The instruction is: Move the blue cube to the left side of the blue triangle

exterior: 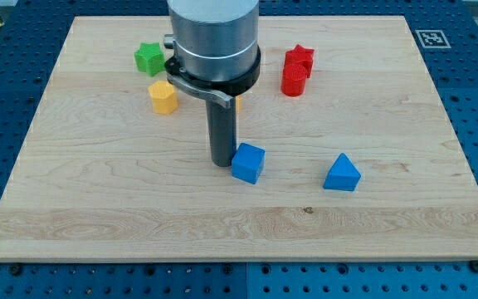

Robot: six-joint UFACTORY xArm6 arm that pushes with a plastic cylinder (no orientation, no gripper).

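Observation:
The blue cube (pixel 248 162) sits near the middle of the wooden board (pixel 98 208). The blue triangle (pixel 342 174) lies to its right, about a hundred pixels away. My tip (pixel 222 162) is on the board right at the cube's left side, touching or nearly touching it. The rod rises from there to the large grey arm body at the view's top.
A green star-shaped block (pixel 148 58) and a yellow block (pixel 163 96) lie at the upper left. Two red blocks (pixel 297 71) sit together at the upper right of the arm. An orange bit shows just behind the rod. A marker tag (pixel 432 37) is at the board's top right corner.

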